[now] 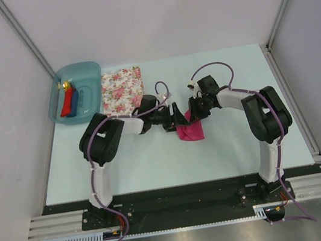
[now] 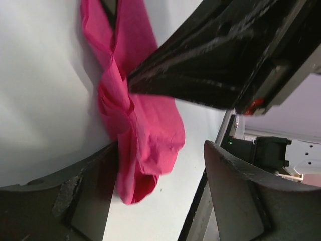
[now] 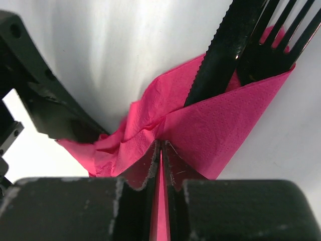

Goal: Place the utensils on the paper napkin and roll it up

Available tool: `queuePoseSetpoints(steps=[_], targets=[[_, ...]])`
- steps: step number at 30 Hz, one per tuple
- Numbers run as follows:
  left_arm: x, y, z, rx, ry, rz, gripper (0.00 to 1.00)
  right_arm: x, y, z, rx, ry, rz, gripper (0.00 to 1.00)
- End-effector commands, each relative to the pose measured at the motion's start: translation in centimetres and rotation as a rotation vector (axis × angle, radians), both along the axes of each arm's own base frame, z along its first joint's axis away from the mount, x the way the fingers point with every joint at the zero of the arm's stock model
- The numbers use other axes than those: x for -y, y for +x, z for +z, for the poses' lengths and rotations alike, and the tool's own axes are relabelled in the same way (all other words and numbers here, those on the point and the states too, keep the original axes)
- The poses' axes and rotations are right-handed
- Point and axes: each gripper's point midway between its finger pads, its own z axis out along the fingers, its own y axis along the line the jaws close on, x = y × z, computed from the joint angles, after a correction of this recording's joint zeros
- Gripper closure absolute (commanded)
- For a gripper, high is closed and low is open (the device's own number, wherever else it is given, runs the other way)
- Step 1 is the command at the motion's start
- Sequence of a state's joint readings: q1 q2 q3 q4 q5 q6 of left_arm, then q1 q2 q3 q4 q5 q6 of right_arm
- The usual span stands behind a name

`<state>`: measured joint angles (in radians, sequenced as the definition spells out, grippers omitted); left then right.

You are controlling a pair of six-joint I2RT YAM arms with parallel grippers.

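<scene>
Right gripper (image 3: pixel 161 150) pinching napkin (image 3: pixel 210 130); left gripper (image 2: pixel 160 193) wide open beside it.

Top view: napkin is a crumpled pink bundle near the centre of the table (image 1: pixel 154 158). Both grippers meet over its 12 o'clock end, left at 11, right at 1. Right wrist view: jaws closed tight on a napkin fold. Knife (image 3: pixel 220 55) and fork (image 3: pixel 273 45) stick out of the pouch toward 1 o'clock, side by side, knife left of fork. Left wrist view: jaws stand wide, twisted napkin end between them, close to one finger; contact cannot be told. Floral cloth (image 1: pixel 122 91) at the table's 11 o'clock, teal bin (image 1: pixel 73 73) at 10, both well apart from napkin.
</scene>
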<state>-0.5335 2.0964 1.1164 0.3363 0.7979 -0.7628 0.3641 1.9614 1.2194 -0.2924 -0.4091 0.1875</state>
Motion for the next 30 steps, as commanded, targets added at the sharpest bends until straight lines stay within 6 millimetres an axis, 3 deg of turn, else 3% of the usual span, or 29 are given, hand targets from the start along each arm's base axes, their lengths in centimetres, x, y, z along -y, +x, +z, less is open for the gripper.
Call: queuePoseSetpoints(steps=[1,6,11,16,18,24,30], targets=[[0.3,1.2,-2.4,0.007,0.063,0.023,0.25,1.4,-2.7,-5.6,-0.105,-0.113,0.001,0.91],[-1.1,1.1,-2.6,-0.035,0.090,0.050,0.31,1.3,-2.6,-5.6,-0.107,-0.113,-0.004,0.91],[-3.9,-1.2,-3.1,-0.108,0.131,0.077,0.38,1.4,-2.5,-5.5,-0.103,-0.114,-0.007,0.91],[-4.3,-2.6,-3.3,-0.146,0.125,0.069,0.41,1.2,-2.5,-5.6,-0.107,-0.108,-0.006,0.91],[-4.1,-2.3,-3.1,-0.145,0.106,0.073,0.51,1.2,-2.4,-5.5,-0.105,-0.108,-0.005,0.92],[-3.1,-0.8,0.0,-0.076,0.040,0.068,0.79,1.1,-2.4,-5.6,-0.106,-0.106,-0.004,0.94],[-1.0,-0.6,4.7,-0.015,-0.067,0.039,0.95,0.9,-2.4,-5.5,-0.107,-0.102,-0.005,0.96]])
